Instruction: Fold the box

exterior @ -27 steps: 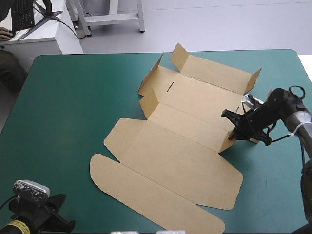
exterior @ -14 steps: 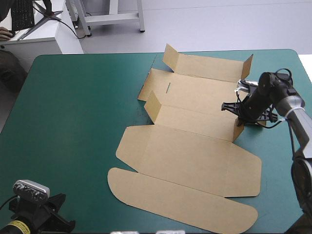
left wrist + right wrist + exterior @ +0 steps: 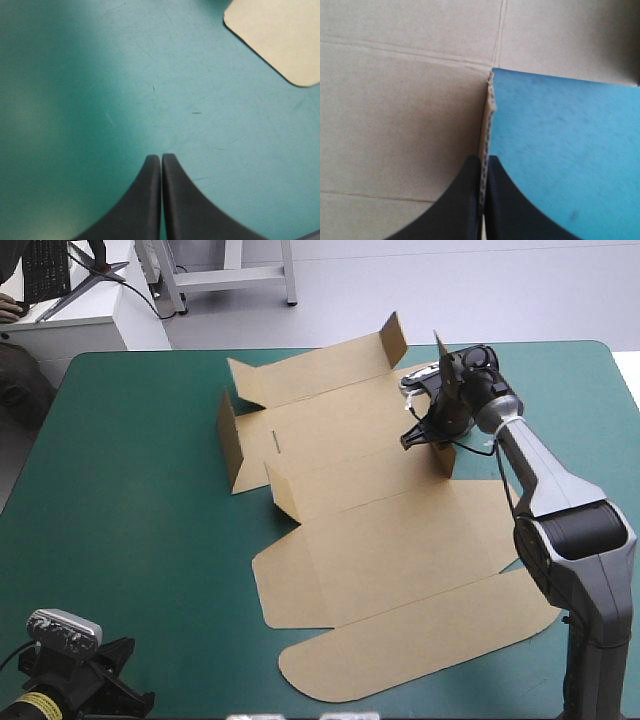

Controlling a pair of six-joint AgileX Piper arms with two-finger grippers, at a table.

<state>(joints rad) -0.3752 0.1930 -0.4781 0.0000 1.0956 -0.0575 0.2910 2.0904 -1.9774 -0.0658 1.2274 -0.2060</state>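
Mostly flat, with the brown box (image 3: 380, 540) spread across the middle and right of the teal-green surface (image 3: 130, 490): base and long rounded lid (image 3: 420, 660) lying down, far wall (image 3: 310, 375) and left-end flap (image 3: 228, 445) tilted up but untucked. Judged an early stage of the folding. Pinched at the right end by the right gripper (image 3: 484, 167), black fingers all but together on the cut edge of a short upright flap (image 3: 443, 455), with board on one side of it and bare cover on the other. Looks like a hold meant for standing this side wall up, or for steering the whole sheet by it; cannot say which. Parked at the near left corner, the left gripper (image 3: 161, 160), fingers together on nothing, over bare cover with only a rounded lid corner (image 3: 280, 40) ahead and well apart. Plenty of open cover on the left for swinging the sheet; far less toward the far edge, with the raised wall close to it, and toward the near edge, just beside the lid's tip. Worth minding the right arm's long reach over the board.
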